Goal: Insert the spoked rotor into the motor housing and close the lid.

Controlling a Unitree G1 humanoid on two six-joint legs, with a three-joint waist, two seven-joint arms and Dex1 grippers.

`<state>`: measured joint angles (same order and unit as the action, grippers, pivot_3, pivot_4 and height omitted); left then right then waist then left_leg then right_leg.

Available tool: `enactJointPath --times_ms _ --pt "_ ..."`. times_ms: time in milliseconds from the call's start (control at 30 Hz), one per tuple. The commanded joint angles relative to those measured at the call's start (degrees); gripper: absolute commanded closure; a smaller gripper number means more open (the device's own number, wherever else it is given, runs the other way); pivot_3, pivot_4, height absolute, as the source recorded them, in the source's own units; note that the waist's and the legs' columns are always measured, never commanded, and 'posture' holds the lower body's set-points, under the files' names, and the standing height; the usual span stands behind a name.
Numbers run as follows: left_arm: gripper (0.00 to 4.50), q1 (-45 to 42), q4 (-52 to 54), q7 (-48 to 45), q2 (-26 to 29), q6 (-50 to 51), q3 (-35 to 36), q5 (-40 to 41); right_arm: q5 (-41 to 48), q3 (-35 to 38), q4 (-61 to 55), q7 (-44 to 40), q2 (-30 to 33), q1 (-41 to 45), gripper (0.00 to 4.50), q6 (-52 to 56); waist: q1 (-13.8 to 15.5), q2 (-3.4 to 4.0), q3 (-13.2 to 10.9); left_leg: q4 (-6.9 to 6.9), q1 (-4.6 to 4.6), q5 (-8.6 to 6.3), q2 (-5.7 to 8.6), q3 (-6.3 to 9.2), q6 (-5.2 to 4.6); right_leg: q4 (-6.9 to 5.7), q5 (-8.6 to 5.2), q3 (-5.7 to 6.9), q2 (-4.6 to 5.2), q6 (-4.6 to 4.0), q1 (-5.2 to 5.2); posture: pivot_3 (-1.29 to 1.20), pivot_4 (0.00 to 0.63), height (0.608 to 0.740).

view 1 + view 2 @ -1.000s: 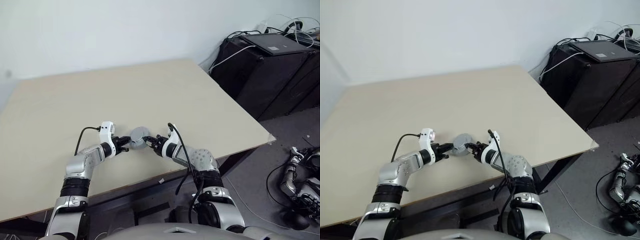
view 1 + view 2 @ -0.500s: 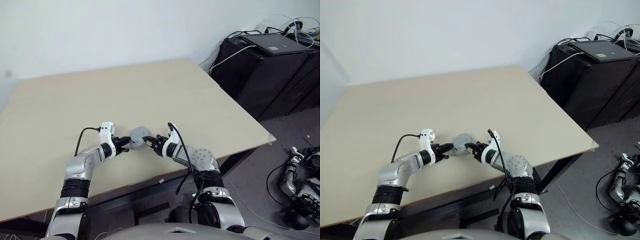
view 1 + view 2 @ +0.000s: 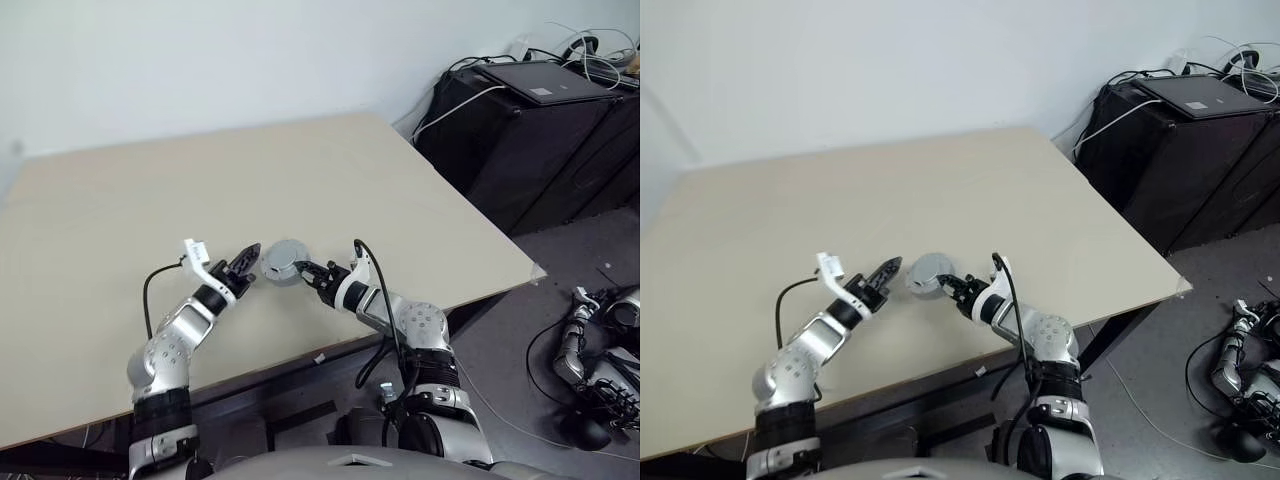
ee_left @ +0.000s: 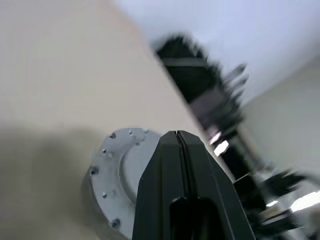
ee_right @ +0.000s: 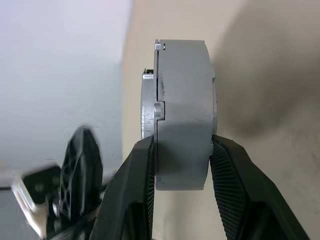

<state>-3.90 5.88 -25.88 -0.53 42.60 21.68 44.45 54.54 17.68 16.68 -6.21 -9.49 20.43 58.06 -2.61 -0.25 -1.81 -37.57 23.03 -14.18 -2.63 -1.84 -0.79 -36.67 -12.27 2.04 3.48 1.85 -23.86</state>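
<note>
A round silver-grey motor housing (image 3: 283, 261) with the lid on it is held roughly flat just above the table, near the front. My right gripper (image 3: 303, 270) is shut on it, one finger (image 5: 145, 165) on each flat face, and a seam runs round its rim (image 5: 182, 100). My left gripper (image 3: 250, 257) is shut and empty, with its tip close to the housing's left side (image 4: 120, 170); whether it touches is unclear. The spoked rotor is hidden.
The beige table (image 3: 300, 170) stretches wide behind and to both sides, with its front edge close under my arms. Off its right side stands a black cabinet (image 3: 540, 130) with a laptop and cables. Robot parts (image 3: 590, 360) lie on the floor at the right.
My left gripper has risen and rolled, its tip now pointing level, forward past the housing's left side. My right gripper has lifted a little with the housing still in it.
</note>
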Motion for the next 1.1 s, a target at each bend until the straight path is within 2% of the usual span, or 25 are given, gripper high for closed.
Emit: enactJointPath --times_ms 33,67,167,333,467,567,733,1100 --pt "4.5 4.4 5.47 1.74 -2.38 2.33 1.21 7.74 4.73 0.81 -4.75 -0.85 -4.86 0.32 3.21 -0.66 0.01 -0.01 -0.01 0.0 0.0 0.0 0.0 0.0 0.0 0.01 0.0 0.0 0.0 0.0 0.0 0.0 0.0 0.74" --pt "4.5 6.23 6.29 2.09 -2.84 2.88 1.06 8.99 5.22 0.95 -5.07 -0.68 -4.83 0.28 3.21 -0.74 0.0 -0.01 -0.02 -0.01 0.0 0.0 0.0 0.0 0.0 0.03 0.0 0.0 0.0 0.0 0.01 0.0 0.0 0.74" --pt "3.89 12.25 7.98 3.24 -4.35 4.63 0.66 13.16 7.1 1.0 -6.47 -0.35 -4.7 0.09 3.21 -0.45 -0.08 -0.03 -0.08 -0.01 0.0 0.0 0.0 -0.01 0.0 0.16 0.0 -0.01 0.01 0.01 0.04 0.0 0.0 0.74" --pt "2.24 18.18 8.19 4.75 -6.74 4.66 0.7 20.4 9.85 -0.16 -9.24 0.81 -4.56 -0.77 3.21 1.54 -0.11 0.02 -0.16 -0.02 0.0 -0.01 -0.01 0.03 0.0 0.17 0.0 0.03 0.01 0.01 0.03 0.0 0.0 0.74" --pt "0.88 20.27 7.75 4.96 -8.16 2.68 0.18 25.05 10.41 -1.39 -9.95 1.54 -4.46 -1.36 3.21 3.03 -0.14 0.03 -0.18 -0.01 0.01 -0.01 -0.01 0.05 0.0 0.24 -0.01 0.05 0.01 0.01 0.04 0.0 0.0 0.74" --pt "0.02 20.87 7.76 5.03 -9.0 0.93 -0.73 27.34 10.75 -2.13 -10.3 1.9 -4.49 -1.91 3.21 4.5 -0.13 0.05 -0.2 -0.01 0.05 -0.01 -0.01 0.04 0.0 0.27 0.0 0.05 0.02 0.01 0.03 0.0 0.0 0.74" --pt "0.0 20.83 6.85 5.78 -10.09 -2.21 -2.42 30.8 11.5 -4.24 -11.96 2.05 -4.94 -3.5 3.21 8.9 -0.12 0.05 -0.2 -0.01 0.13 -0.01 0.0 0.05 -0.01 0.3 0.0 0.06 0.01 0.01 0.0 0.0 0.0 0.74" --pt "0.0 19.34 3.24 6.57 -7.84 -5.13 -5.83 33.74 12.67 -6.34 -14.44 2.87 -5.53 -5.58 3.21 15.78 0.03 0.05 -0.2 -0.01 0.15 -0.02 0.01 0.07 -0.02 0.4 0.01 0.11 0.01 0.03 0.04 0.0 0.0 0.74"
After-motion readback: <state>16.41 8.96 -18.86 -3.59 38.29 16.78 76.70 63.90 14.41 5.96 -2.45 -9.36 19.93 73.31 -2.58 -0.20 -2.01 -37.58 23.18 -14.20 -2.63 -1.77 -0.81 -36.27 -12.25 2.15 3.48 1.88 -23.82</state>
